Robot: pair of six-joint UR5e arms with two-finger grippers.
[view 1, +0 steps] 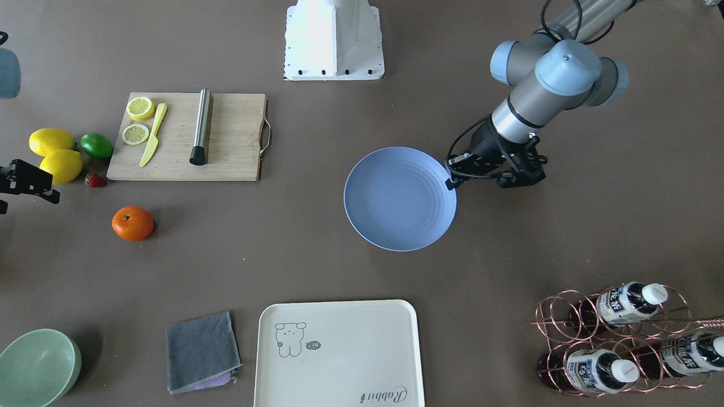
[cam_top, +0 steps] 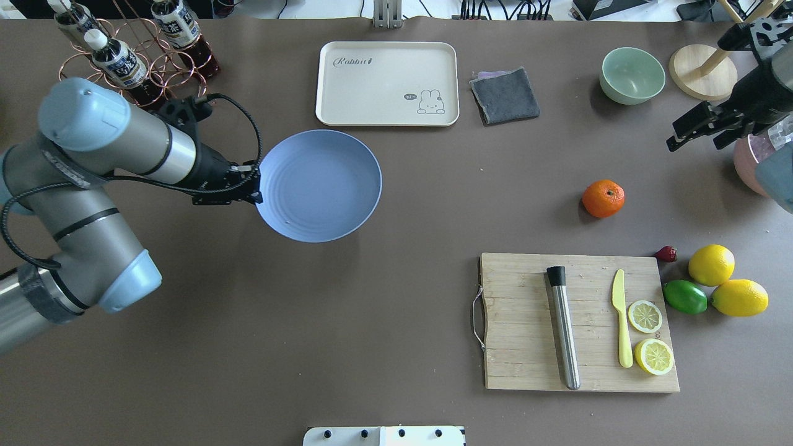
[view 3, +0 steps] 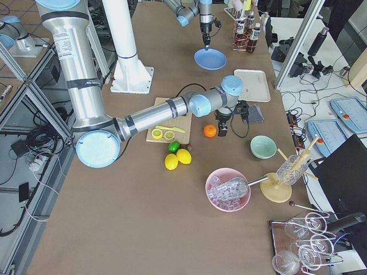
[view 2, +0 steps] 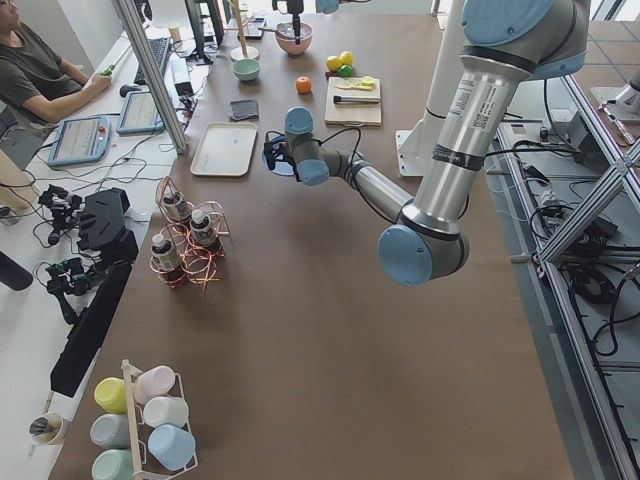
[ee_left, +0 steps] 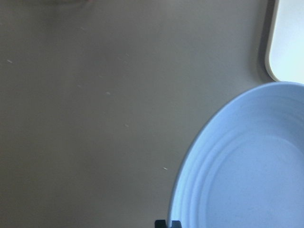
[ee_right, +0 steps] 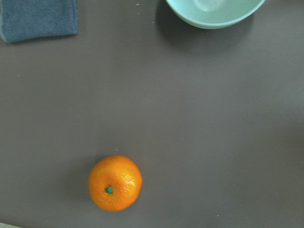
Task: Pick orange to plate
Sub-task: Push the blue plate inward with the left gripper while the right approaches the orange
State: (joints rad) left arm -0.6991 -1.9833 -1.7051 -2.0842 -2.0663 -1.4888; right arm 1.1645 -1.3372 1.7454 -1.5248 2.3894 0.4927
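Note:
The orange point(cam_top: 603, 198) lies alone on the brown table, well to the right of the blue plate point(cam_top: 319, 186). It also shows low and left in the right wrist view as the orange point(ee_right: 115, 183). My left gripper point(cam_top: 254, 184) stands at the plate's left rim, shut on the edge. In the left wrist view the black fingertips point(ee_left: 162, 223) sit at the edge of the plate point(ee_left: 251, 166). My right gripper point(cam_top: 697, 144) hovers open beyond and to the right of the orange, apart from it, with nothing between its fingers.
A wooden board point(cam_top: 526, 322) carries a steel tube, a yellow knife and lemon slices. Two lemons point(cam_top: 712, 265), a lime point(cam_top: 684, 296) and a strawberry point(cam_top: 666, 253) sit beside it. Farther back are a green bowl point(cam_top: 632, 74), a grey cloth point(cam_top: 505, 95), a cream tray point(cam_top: 387, 83) and a bottle rack point(cam_top: 124, 56).

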